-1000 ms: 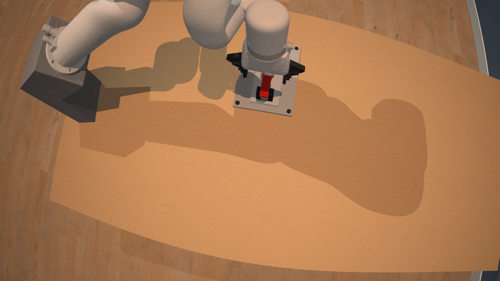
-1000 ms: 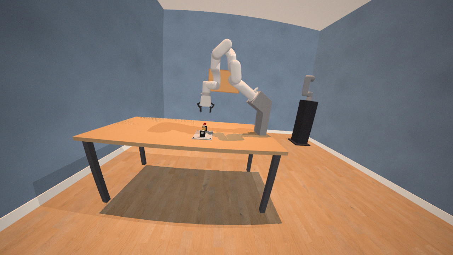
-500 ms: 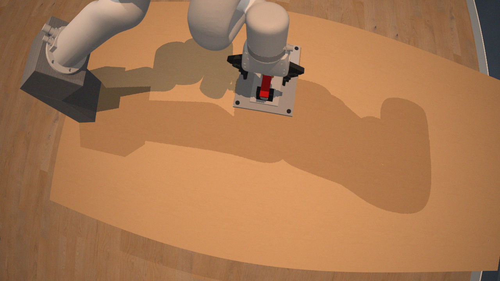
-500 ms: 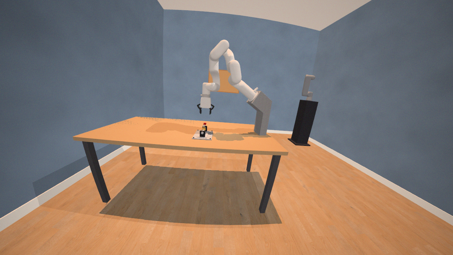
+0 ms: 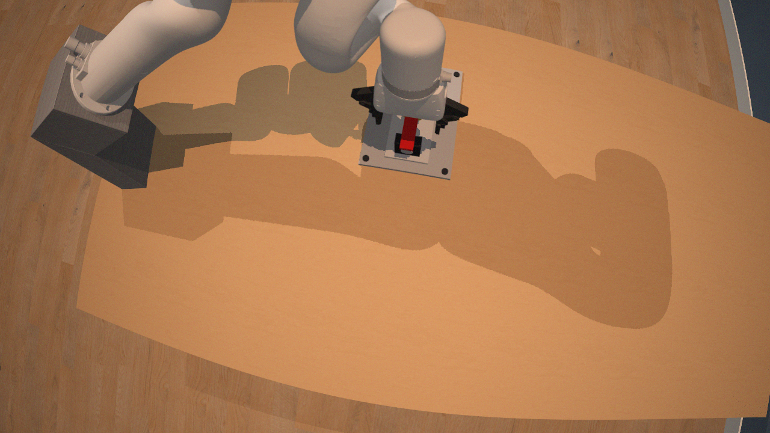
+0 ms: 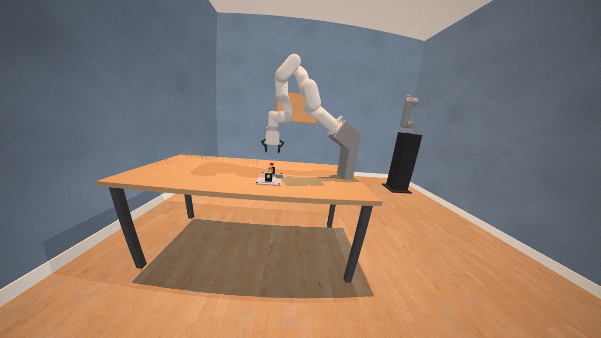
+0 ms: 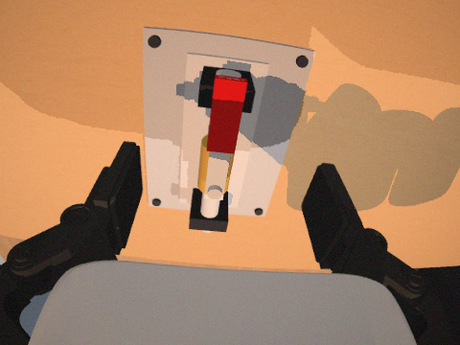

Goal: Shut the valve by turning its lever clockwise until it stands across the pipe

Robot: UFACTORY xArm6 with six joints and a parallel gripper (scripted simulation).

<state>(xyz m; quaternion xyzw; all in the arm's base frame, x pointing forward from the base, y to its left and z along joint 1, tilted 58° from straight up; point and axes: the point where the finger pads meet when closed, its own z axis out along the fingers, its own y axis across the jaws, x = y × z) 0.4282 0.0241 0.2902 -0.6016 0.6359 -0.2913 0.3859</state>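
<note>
Gripper (image 7: 224, 195), wide open and holding nothing, hangs above the unlabelled valve's red lever (image 7: 226, 111).

Wooden table (image 6: 168, 178) w/ four dark legs stands on plank floor (image 6: 420, 269). Top is light orange-brown, crossed by broad arm shadows. Directly on it: grey base plate (image 5: 371, 148) w/ black screws at corners, lying flat toward the far side of the top. Plate carries the valve (image 7: 220, 134): pipe betw. two black blocks, red lever (image 5: 409, 132) lying along the pipe, not across. Left of plate in top view, at the table's end, grey pedestal (image 5: 91, 139) of the arm; well apart from plate, its shadow falling toward the plate. On floor beyond that end, off the table: black stand (image 6: 403, 161).
</note>
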